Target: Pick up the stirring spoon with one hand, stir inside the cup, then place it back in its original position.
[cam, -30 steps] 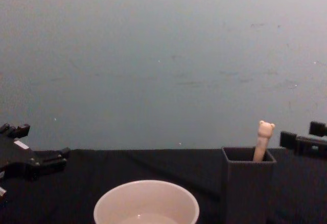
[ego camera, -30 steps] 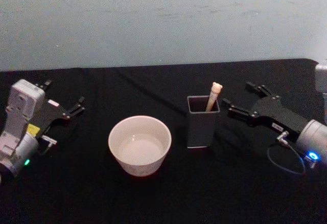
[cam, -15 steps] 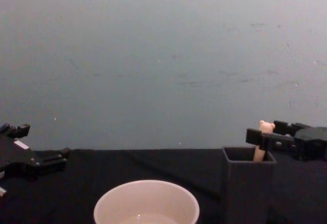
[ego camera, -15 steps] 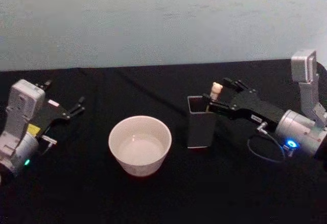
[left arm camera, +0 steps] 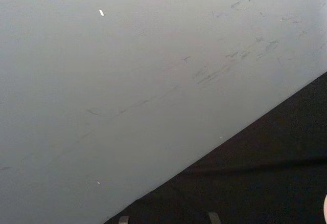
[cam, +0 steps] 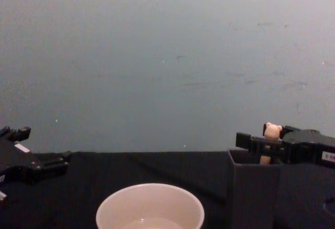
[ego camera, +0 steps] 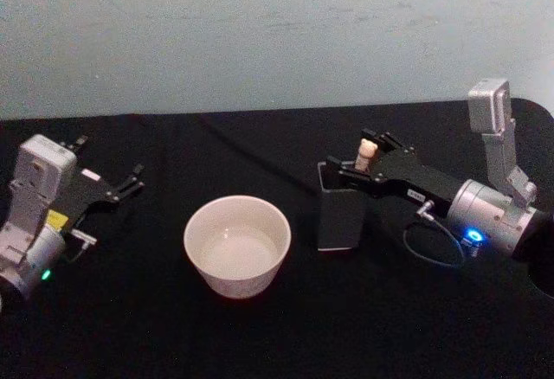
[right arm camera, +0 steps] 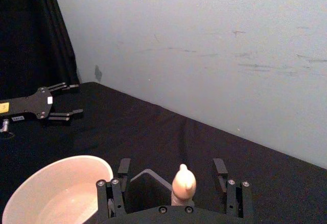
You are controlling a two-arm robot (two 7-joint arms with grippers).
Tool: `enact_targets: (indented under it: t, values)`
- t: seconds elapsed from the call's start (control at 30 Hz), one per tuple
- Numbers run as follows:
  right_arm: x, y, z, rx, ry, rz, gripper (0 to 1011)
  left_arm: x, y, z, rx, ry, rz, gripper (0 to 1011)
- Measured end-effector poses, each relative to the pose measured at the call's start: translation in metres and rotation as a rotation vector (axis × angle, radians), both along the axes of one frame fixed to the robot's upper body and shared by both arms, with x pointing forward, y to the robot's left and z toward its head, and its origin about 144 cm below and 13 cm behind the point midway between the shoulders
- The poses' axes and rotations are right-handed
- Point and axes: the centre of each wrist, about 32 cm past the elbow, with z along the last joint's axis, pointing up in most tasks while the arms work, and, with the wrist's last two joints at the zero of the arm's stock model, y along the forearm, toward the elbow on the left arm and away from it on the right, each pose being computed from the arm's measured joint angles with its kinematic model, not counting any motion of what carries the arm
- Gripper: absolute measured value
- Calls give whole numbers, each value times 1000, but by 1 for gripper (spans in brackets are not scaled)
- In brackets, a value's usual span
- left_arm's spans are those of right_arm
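Hidden inside holder (ego camera: pixel 340 219): neck and bowl of stirring spoon (ego camera: pixel 366 150); bear head and upper handle clear of rim. Contact between right gripper (ego camera: pixel 352 149) and handle: cannot tell.
Chest view: cup (cam: pixel 150 185) and holder cut by bottom edge, left gripper (cam: pixel 45 144) by left edge, right gripper by right edge.
Right wrist view: holder mostly behind gripper body, cup cut at bottom corner.
Left wrist view: fingertips (left arm camera: pixel 213 217) barely above bottom edge.
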Motion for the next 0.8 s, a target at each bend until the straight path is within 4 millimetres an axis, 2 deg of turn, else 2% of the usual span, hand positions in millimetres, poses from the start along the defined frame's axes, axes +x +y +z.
enact_targets:
  t: [0.43, 0.57, 0.8]
  values:
    - [0, -1, 0, 1, 0, 0, 997, 0, 0, 0, 0, 0, 0, 1001]
    - [-1, -1, 0, 1, 0, -1, 927, 0, 0, 0, 0, 0, 0, 1001]
    - [-1, -1, 0, 2, 0, -1, 732, 0, 0, 0, 0, 0, 0, 1001]
